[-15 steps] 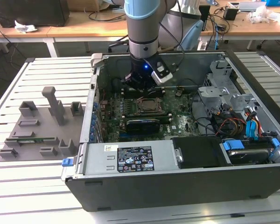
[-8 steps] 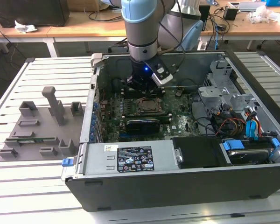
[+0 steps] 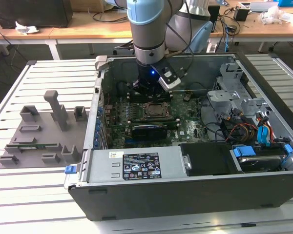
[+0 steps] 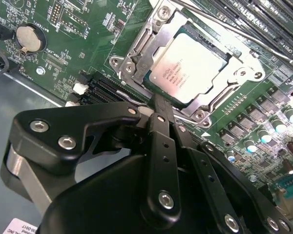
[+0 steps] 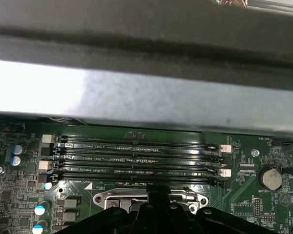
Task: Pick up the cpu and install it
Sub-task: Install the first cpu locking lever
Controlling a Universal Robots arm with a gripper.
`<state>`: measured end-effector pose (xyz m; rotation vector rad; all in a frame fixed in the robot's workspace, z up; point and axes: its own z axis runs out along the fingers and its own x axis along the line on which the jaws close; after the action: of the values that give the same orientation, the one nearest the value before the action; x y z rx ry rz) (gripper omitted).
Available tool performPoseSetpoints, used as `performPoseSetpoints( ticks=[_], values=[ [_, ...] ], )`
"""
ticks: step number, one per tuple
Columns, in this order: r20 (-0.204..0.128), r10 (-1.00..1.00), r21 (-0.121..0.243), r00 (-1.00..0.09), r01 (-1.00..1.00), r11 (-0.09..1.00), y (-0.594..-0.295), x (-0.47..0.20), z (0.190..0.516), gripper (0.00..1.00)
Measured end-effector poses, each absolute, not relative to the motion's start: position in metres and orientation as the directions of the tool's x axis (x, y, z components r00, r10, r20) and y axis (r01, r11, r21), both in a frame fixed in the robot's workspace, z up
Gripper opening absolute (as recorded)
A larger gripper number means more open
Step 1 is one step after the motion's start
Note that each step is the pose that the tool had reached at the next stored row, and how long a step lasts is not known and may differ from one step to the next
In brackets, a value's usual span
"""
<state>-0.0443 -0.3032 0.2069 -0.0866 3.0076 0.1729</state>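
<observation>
The cpu [image 4: 188,66] lies flat in the motherboard socket with its silvery top up, and the metal socket frame [image 4: 136,48] sits around its edges. In the exterior view the cpu [image 3: 154,111] is in the middle of the open computer case. My gripper [image 4: 158,102] stands at the socket's edge just beside the cpu, its black fingers drawn together to one narrow tip with nothing between them. The exterior view puts the gripper [image 3: 149,90] low inside the case, just behind the socket. The gripper [image 5: 158,192] also shows in the first wrist view, over the socket frame [image 5: 112,199].
Memory slots [image 5: 136,156] run beside the socket, under the case wall [image 5: 136,97]. A coin battery [image 4: 29,38] sits nearby. The case holds a power supply [image 3: 136,165], cables [image 3: 244,131] and a drive bay [image 3: 263,161]. Grey fixture blocks [image 3: 44,136] stand on the table at the exterior view's left.
</observation>
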Motion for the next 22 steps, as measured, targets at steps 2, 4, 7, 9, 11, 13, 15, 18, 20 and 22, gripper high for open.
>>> performPoseSetpoints(
  ticks=[2, 4, 7, 9, 11, 13, 15, 18, 20, 22],
  values=[
    [-0.137, -0.047, 0.110, -0.990, -0.062, 0.992, -0.3032, -0.0443, 0.2057, 0.11],
    [-0.137, -0.046, 0.110, -0.989, -0.062, 0.992, -0.3032, -0.0442, 0.2055, 0.11],
    [-0.138, -0.045, 0.110, -0.989, -0.061, 0.992, -0.3027, -0.0447, 0.2053, 0.11],
    [-0.138, -0.043, 0.110, -0.990, -0.058, 0.992, -0.3007, -0.0459, 0.2054, 0.11],
    [-0.138, -0.039, 0.110, -0.990, -0.055, 0.992, -0.2982, -0.0471, 0.2054, 0.11],
    [-0.138, -0.034, 0.110, -0.990, -0.049, 0.993, -0.2957, -0.0478, 0.2053, 0.11],
    [-0.138, -0.027, 0.110, -0.990, -0.043, 0.993, -0.2946, -0.0479, 0.2053, 0.11],
    [-0.138, 0.007, 0.110, -0.990, -0.009, 0.994, -0.2943, -0.0479, 0.2051, 0.11],
    [-0.138, 0.058, 0.110, -0.989, 0.043, 0.993, -0.2944, -0.0479, 0.2050, 0.11],
    [-0.138, 0.076, 0.110, -0.988, 0.061, 0.992, -0.2943, -0.0479, 0.2050, 0.11]
  ],
)
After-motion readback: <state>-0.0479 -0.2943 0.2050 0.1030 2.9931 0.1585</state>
